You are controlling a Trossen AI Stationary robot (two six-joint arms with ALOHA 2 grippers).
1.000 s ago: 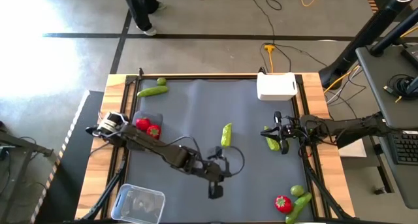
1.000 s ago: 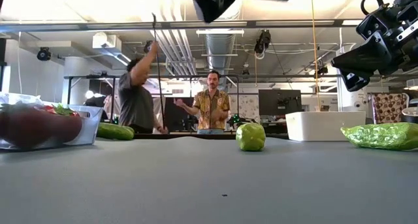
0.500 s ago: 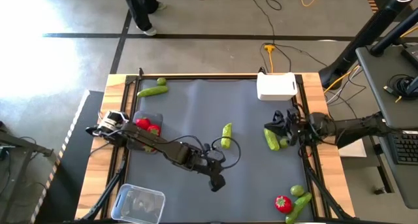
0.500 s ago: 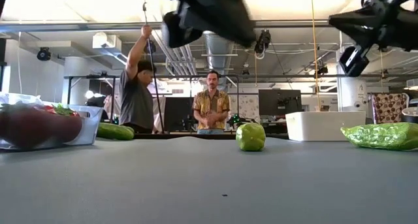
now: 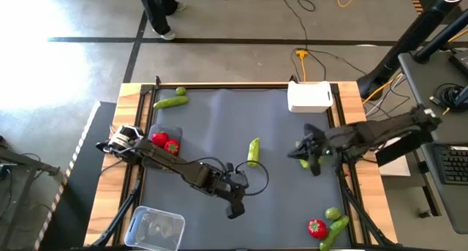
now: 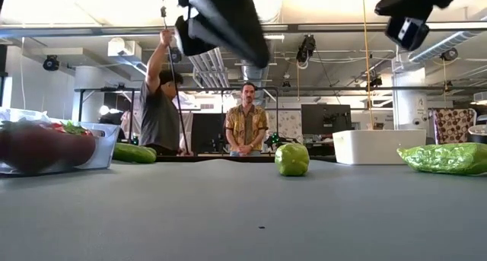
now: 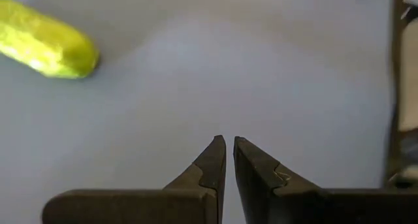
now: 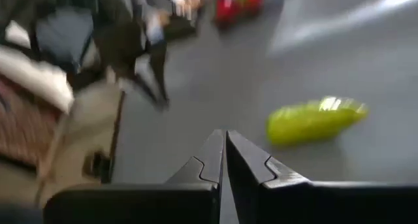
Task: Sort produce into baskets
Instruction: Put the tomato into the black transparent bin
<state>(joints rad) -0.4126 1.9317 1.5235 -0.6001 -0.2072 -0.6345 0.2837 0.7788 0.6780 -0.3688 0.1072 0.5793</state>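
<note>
High view: my left jaws (image 5: 235, 209) hang over the table (image 5: 219, 126) mat, toward the front, right of the clear tub (image 5: 155, 227) at the front left corner. Centre cucumber (image 5: 253, 151) lies just beyond them, bare mat all round it. My right jaws (image 5: 313, 163) sit over a second cucumber (image 5: 300, 157) near the right edge, in front of the white box (image 5: 310, 97) on the far right corner. Dark tray (image 5: 165, 143) with two red pieces sits at the left edge, well left of the centre cucumber. Another cucumber (image 5: 170, 102) and a lime ball (image 5: 180, 91) lie at the far left corner. Red piece (image 5: 316, 227), lime ball (image 5: 333, 214) and cucumber (image 5: 333, 231) cluster at the front right edge.

Low view: centre cucumber (image 6: 292, 159) seen end-on, open mat in front. White box (image 6: 372, 147) to its right, right-hand cucumber (image 6: 445, 157) further right. Both arms up high. Two people stand beyond the table.

Left wrist view: my left jaws (image 7: 226, 160) are together, holding nothing, bare mat ahead, centre cucumber (image 7: 46, 41) apart from them.

Right wrist view: my right jaws (image 8: 225, 152) are together, empty; a cucumber (image 8: 316, 121) lies apart from them.
</note>
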